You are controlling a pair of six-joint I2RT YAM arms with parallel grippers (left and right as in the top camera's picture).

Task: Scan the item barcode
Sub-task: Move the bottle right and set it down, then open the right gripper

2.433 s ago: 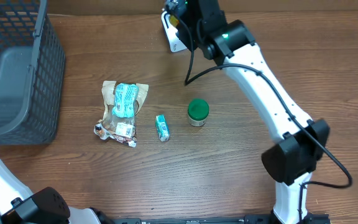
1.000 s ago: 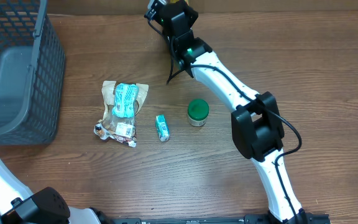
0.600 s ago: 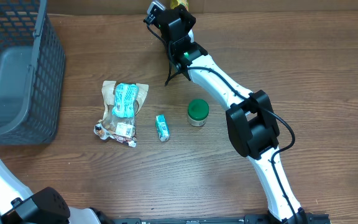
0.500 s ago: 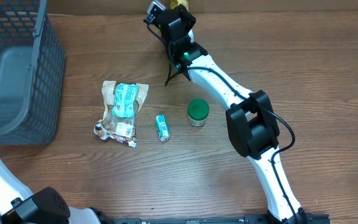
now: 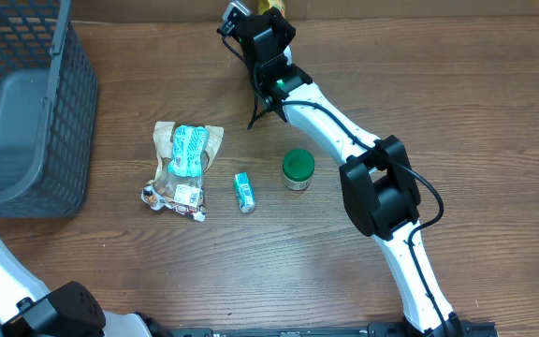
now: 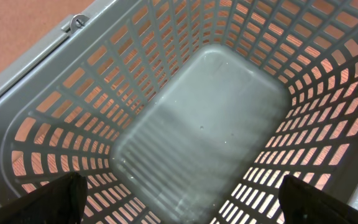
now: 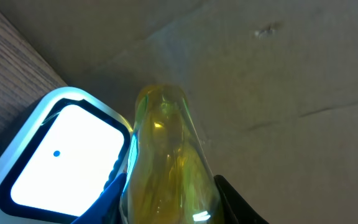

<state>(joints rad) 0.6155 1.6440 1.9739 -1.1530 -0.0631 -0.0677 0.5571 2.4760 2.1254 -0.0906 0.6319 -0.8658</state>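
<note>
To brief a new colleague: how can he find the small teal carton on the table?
On the wooden table, right of the grey basket, three items lie in a row. The small teal carton is the middle one, between the crumpled snack bag and the green-lidded jar, and the smallest.

overhead: even, sharp, soft shadows | left wrist: basket (image 6: 197, 124) floor sharp | right wrist: scanner screen (image 7: 67, 155) blown white, bottle (image 7: 166, 162) glints

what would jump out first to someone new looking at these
The right gripper holds a yellow bottle at the table's far edge, beside a scanner with a glowing white window. On the wooden table lie a snack bag, a small teal box and a green-lidded jar, with a grey basket at the left.
</note>
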